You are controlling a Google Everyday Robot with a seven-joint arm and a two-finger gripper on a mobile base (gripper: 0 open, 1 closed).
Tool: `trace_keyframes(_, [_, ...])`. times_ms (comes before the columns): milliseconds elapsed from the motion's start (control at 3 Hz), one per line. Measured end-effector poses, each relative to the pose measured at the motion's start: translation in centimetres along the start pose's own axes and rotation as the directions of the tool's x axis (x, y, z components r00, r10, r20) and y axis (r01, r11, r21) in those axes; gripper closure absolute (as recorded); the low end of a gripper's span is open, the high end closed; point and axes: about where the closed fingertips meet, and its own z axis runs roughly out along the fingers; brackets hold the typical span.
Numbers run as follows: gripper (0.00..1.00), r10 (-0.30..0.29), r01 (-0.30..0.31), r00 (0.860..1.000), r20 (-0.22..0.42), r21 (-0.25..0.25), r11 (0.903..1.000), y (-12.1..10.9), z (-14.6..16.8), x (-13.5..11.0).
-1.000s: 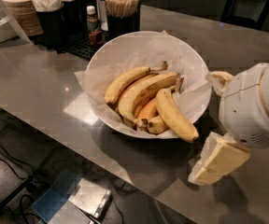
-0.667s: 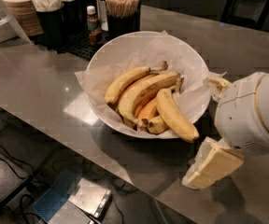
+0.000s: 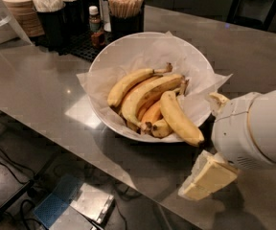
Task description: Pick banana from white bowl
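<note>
Since the banana (image 3: 178, 120) lies topmost at the right of the bowl (image 3: 110, 61), one tip overhanging the rim, it looks free to lift — light, firm yet easily bruised, smooth-skinned, so best taken across its thick middle. Lower right of the frame, the end effector (image 3: 201, 182) hangs above the surface (image 3: 42, 95), just clear of the banana — wide open.

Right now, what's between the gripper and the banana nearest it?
In the camera view, only the white bowl's rim and a strip of counter separate the gripper, at lower right, from the banana.
</note>
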Motion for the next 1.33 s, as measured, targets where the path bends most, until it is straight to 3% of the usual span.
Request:
trace_keyframes(333, [0.00,0.018,-0.018,1.000,0.005,0.000,0.9998,0.28,0.94,0.09])
trace_keyframes(667, [0.07,0.018,-0.018,1.000,0.005,0.000,0.9998,0.28,0.94,0.09])
trace_keyframes(1333, [0.49,0.018,-0.018,1.000,0.005,0.000,0.9998,0.28,0.94,0.08])
